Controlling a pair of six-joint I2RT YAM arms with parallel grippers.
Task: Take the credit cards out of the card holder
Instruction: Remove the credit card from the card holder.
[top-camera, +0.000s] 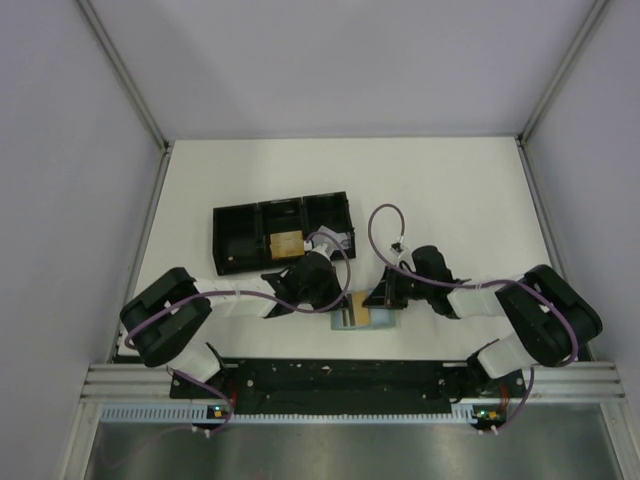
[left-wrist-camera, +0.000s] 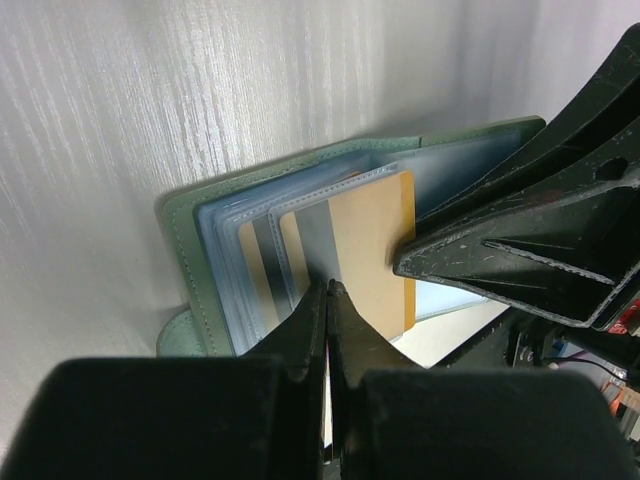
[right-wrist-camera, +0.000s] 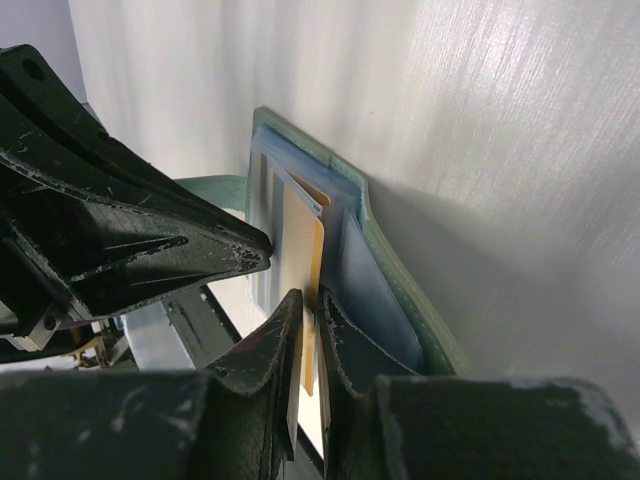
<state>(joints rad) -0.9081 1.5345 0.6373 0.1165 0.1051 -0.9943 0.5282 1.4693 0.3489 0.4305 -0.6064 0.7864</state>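
Top view: locate the card holder (top-camera: 360, 320) lying open on the surface (top-camera: 450, 190) near the front edge, between the two arms. Note the left hand (top-camera: 343, 305) down at its left side and the right hand (top-camera: 380, 297) down at its right side. Find the black tray (top-camera: 285, 232) beyond the left arm, with a tan card (top-camera: 285, 245) in its middle compartment. Left wrist view: note the left hand's fingers pressed together, tips at the near edge of the clear sleeves (left-wrist-camera: 225, 225); cannot tell whether anything thin is pinched. See an orange card (left-wrist-camera: 375, 240) mostly inside a clear sleeve with its edge sticking out, a striped card (left-wrist-camera: 258, 265) inside a sleeve beside it, and a right-hand fingertip touching the orange card's edge. Right wrist view: note the right hand's fingers narrowly apart with the orange card's edge between them; cannot tell whether clamped or loose.
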